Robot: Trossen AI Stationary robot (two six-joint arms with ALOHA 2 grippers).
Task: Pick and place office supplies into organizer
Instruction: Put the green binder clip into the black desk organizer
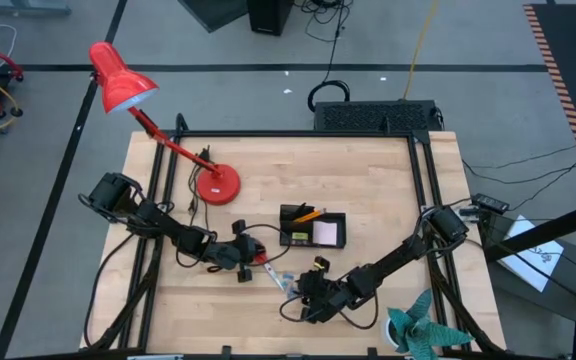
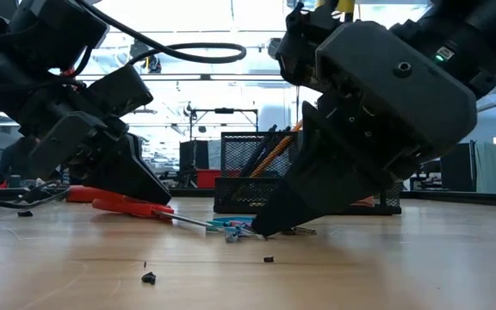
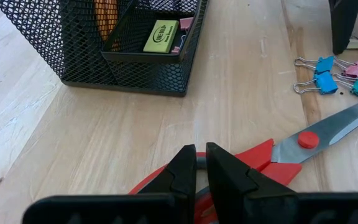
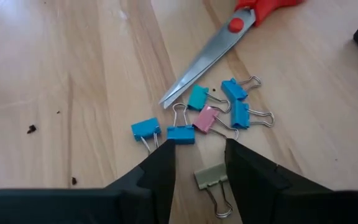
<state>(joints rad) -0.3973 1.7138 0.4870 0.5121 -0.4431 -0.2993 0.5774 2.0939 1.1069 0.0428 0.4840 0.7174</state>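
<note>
The red-handled scissors are held handle-up near the table's middle, blades pointing down at a loose heap of blue, teal and pink binder clips. My left gripper is shut on the scissors' handle. My right gripper is open and low over the clips, its fingers either side of an olive clip, touching nothing that I can see. The black mesh organizer stands just beyond and holds orange pencils, a yellow-green eraser and a pink note pad. My left gripper pinches the scissors' red handle between its two fingers, coming from the table's left and slanting down. The fingers themselves hide the exact spot. The scissors' handle is raised off the table.
A red desk lamp stands with its base toward the far left. A teal leafy object sits at the near right edge. A black box with cables lies past the far edge. Dark crumbs dot the near table.
</note>
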